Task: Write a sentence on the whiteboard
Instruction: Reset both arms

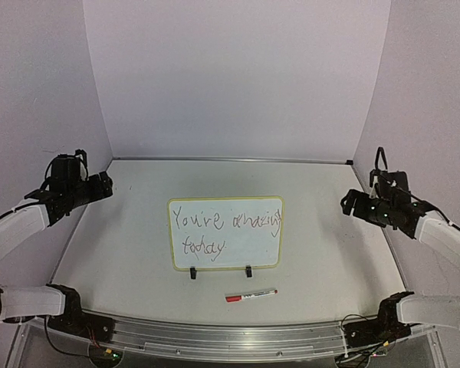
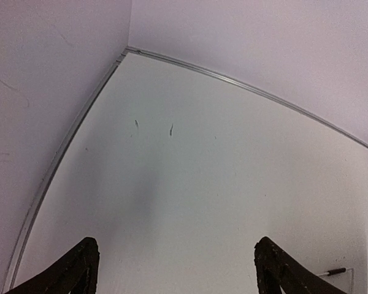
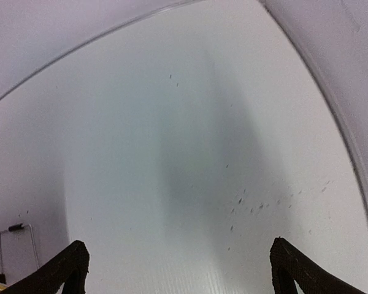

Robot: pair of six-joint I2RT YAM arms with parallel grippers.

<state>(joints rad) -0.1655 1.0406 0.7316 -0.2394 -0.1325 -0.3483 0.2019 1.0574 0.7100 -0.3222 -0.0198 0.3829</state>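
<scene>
1. The whiteboard [image 1: 225, 234] stands upright at the centre of the table [image 1: 330, 253], its two black clip feet on the bottom edge
2. The sentence [image 1: 226, 226] is already on it in thin dark marker, two lines, "You're amazing" above "today"; the hand is shaky but readable
3. A red-capped marker [image 1: 251, 295] lies on the table just off the board at 6 o'clock, apart from it and from both arms
4. The left gripper [image 1: 103, 186] hangs well away at about 10 o'clock from the board. Its wrist view shows the jaws spread wide over bare table, nothing between them
5. The right gripper [image 1: 346, 204] sits at about 3 o'clock, also well apart from the board. Its jaws are spread wide too, and empty
6. Step in hand, as I judge it: the writing looks finished and the pen put down, with both arms pulled back to the sides
7. Next move – little seems left. If anything is called for, it is to bring the arms to rest without brushing the board or rolling the marker – a smear across fresh ink is the one risk
</scene>
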